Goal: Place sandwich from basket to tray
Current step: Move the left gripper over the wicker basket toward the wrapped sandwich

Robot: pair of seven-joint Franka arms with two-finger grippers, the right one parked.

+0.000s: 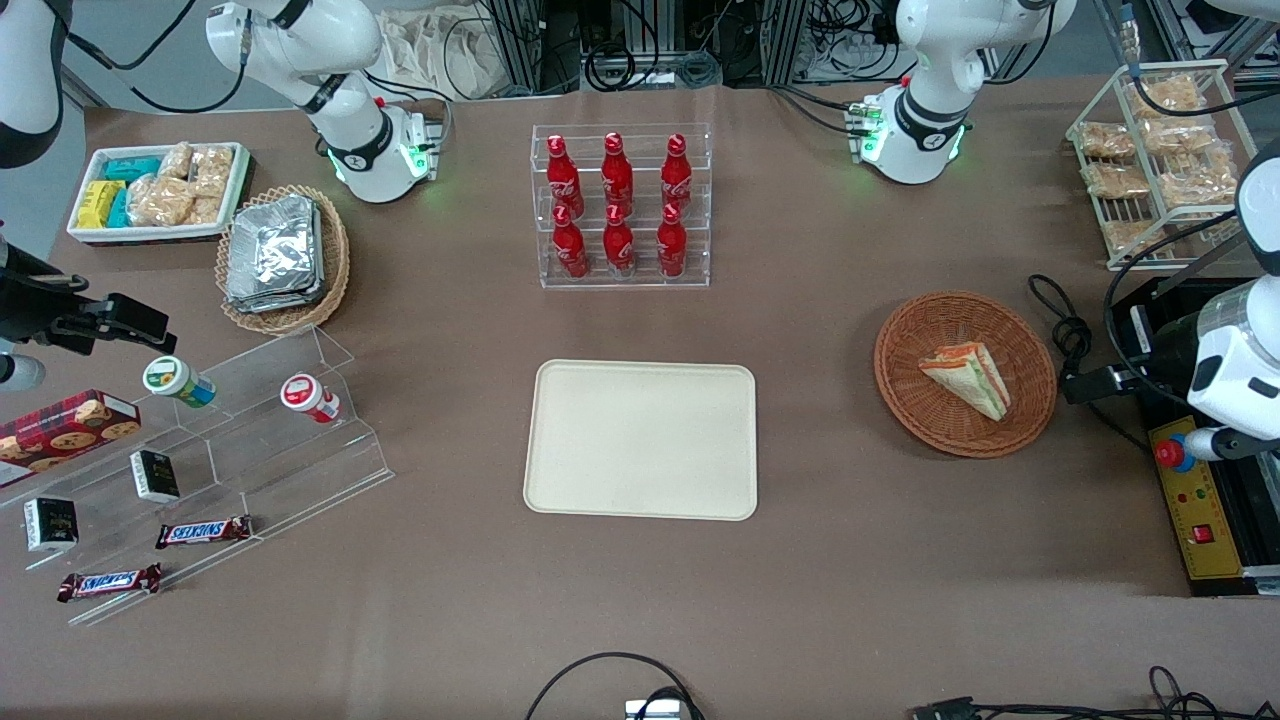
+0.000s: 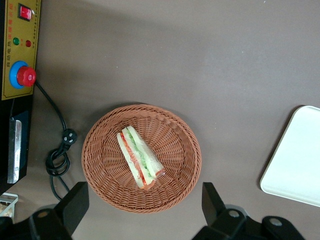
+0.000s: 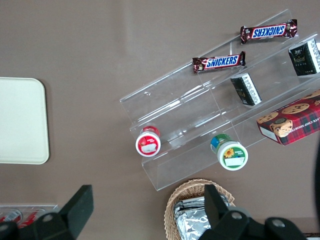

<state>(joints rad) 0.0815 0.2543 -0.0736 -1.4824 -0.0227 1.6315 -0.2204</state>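
Brown table below me; my claw (image 2: 142,212) hung wide open, empty, above the basket (image 2: 100,165). The sandwich (image 2: 139,156) beneath looked soft, light; I'd pinch its long sides gently.

1. This is a robotics lab laid out like a small snack shop — two white robot arm bases (image 1: 380,160) are bolted to the table (image 1: 800,560), which is covered in brown cloth.
2. Bundled cables and metal framing (image 1: 640,40) run along the table edge farthest from the front camera.
3. A yellow control box (image 1: 1205,510) with a red emergency-stop button (image 2: 25,76) sits at the working arm's end.
4. The goods are set out as in a shop — red soda bottles (image 1: 617,205) in a clear rack, Snickers bars (image 1: 203,531) on acrylic steps (image 1: 260,440), a wire rack of bagged snacks (image 1: 1160,150).
5. The gripper (image 2: 145,210) hangs above a woven basket (image 2: 175,195), its fingers spread wide.
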